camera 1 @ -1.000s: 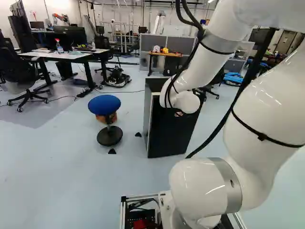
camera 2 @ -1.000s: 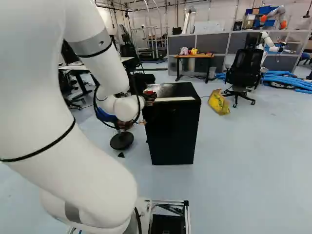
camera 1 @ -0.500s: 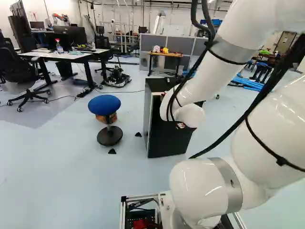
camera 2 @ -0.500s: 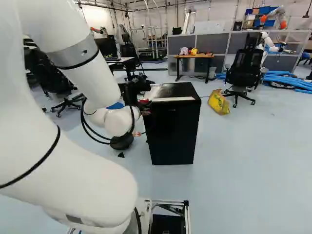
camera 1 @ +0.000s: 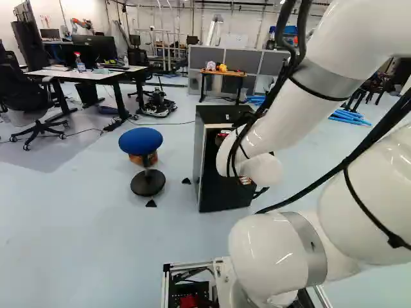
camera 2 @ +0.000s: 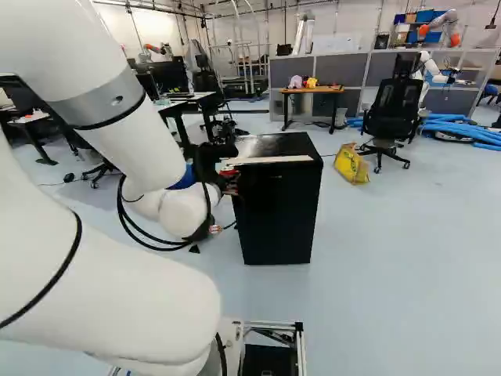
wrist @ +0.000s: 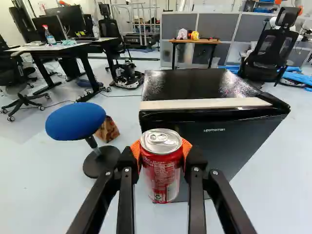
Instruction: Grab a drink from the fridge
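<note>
left base view: arm partly hides fridge

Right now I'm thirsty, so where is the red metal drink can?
In the wrist view, the can is held, lid up, between the orange-padded black fingers, with the black box-shaped fridge just ahead of it.

Fridge stands ahead of the arm. Wrist view: can upright between the fingers of the gripper, before the fridge. Left base view: stool left of the fridge, a box just behind its post; farther back and left, a desk bearing a spray bottle, with a desk chair at its left. Small table behind the fridge, two toys on it, partitions behind. Right base view: office chair right of and beyond the fridge; bag on the floor between them; tubing behind the chair and to its right
</note>
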